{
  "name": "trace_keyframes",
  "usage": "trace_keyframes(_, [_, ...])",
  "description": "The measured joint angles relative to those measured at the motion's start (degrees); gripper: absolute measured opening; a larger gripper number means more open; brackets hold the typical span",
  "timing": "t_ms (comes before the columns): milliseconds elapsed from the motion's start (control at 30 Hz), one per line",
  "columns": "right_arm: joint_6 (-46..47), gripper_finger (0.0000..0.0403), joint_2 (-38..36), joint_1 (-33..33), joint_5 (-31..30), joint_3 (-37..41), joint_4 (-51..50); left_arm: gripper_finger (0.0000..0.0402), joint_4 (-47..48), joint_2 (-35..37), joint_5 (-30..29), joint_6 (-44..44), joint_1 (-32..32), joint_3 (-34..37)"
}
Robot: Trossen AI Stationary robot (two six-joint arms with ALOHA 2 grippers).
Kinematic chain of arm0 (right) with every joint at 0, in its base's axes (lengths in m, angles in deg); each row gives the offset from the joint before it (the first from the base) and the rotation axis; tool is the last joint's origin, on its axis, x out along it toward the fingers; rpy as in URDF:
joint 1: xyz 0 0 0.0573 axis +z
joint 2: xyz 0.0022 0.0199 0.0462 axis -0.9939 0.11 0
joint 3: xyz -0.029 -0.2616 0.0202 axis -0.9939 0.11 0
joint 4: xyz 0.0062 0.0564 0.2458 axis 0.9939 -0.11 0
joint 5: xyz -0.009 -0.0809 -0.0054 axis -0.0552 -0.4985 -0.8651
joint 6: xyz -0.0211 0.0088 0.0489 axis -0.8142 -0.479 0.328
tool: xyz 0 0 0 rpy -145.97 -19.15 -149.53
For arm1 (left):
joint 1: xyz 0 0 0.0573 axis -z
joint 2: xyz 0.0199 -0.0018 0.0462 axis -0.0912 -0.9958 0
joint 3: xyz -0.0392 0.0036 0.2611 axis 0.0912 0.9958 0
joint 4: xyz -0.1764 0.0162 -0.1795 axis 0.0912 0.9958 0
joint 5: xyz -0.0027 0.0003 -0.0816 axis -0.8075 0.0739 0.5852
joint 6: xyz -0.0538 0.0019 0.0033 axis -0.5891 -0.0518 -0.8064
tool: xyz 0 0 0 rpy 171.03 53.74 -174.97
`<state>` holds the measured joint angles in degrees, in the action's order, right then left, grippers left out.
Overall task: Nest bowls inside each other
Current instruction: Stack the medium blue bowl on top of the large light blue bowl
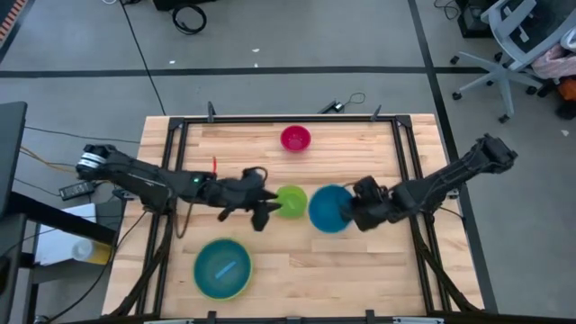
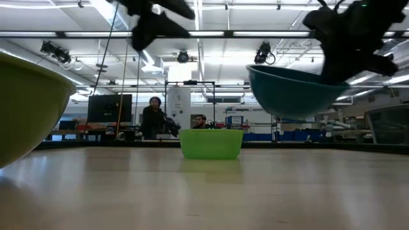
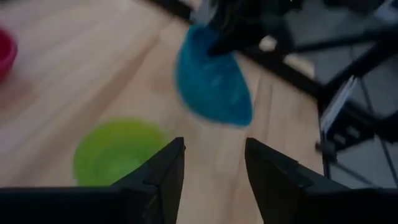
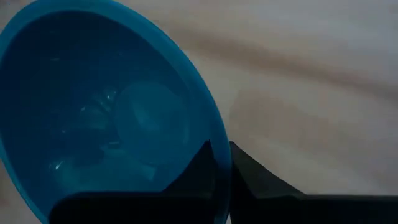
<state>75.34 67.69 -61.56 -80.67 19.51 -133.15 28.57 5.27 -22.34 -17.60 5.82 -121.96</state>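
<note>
The teal-blue bowl (image 1: 328, 208) hangs above the table's middle, right of the small bright green bowl (image 1: 291, 201), with my right gripper (image 1: 352, 214) shut on it. The green bowl (image 2: 211, 143) stands on its base on the table. My left gripper (image 1: 267, 210) hovers open just left of the green bowl (image 3: 115, 158), nothing between its fingers (image 3: 166, 177). The magenta-pink bowl (image 1: 295, 138) sits near the far edge. The large yellow-green bowl (image 1: 205, 286) at the near left has a thin light blue object (image 1: 222, 265) inside it. My right gripper pinches the teal-blue bowl's rim (image 4: 216, 134) on the bowl's right side, one finger inside the bowl and one outside. The fingers come slanting down from the table's right. The bowl (image 2: 294, 89) is lifted clear of the table and tilted.
Black frame rails (image 1: 396, 144) run along the table's left, right and far sides. Bare wood (image 1: 360, 279) lies at the near right. Beyond the table, people (image 2: 153, 118) stand in the room and an office chair (image 1: 517, 45) is on the floor at the far right.
</note>
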Motion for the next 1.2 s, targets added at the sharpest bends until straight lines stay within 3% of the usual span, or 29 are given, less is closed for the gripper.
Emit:
trace_keyframes(300, [-12.51,0.0020,0.00,-7.85,-10.62,-3.41,3.44,0.0221,-6.92,-4.45,-0.09,0.53,-7.60,0.04])
trace_keyframes(600, [-24.92,0.0020,0.02,-13.81,-12.39,-3.38,13.51,0.0279,-12.30,-4.51,0.04,7.63,-9.82,0.04])
trace_keyframes(867, [-32.75,0.0020,0.02,-15.89,-10.66,-3.38,20.52,0.0271,-12.19,-4.51,-0.70,8.26,-12.78,0.04])
trace_keyframes(1200, [-37.58,0.0025,0.02,-18.25,-9.14,-3.32,24.90,0.0229,-12.56,-5.24,-0.91,8.74,-14.73,-0.04])
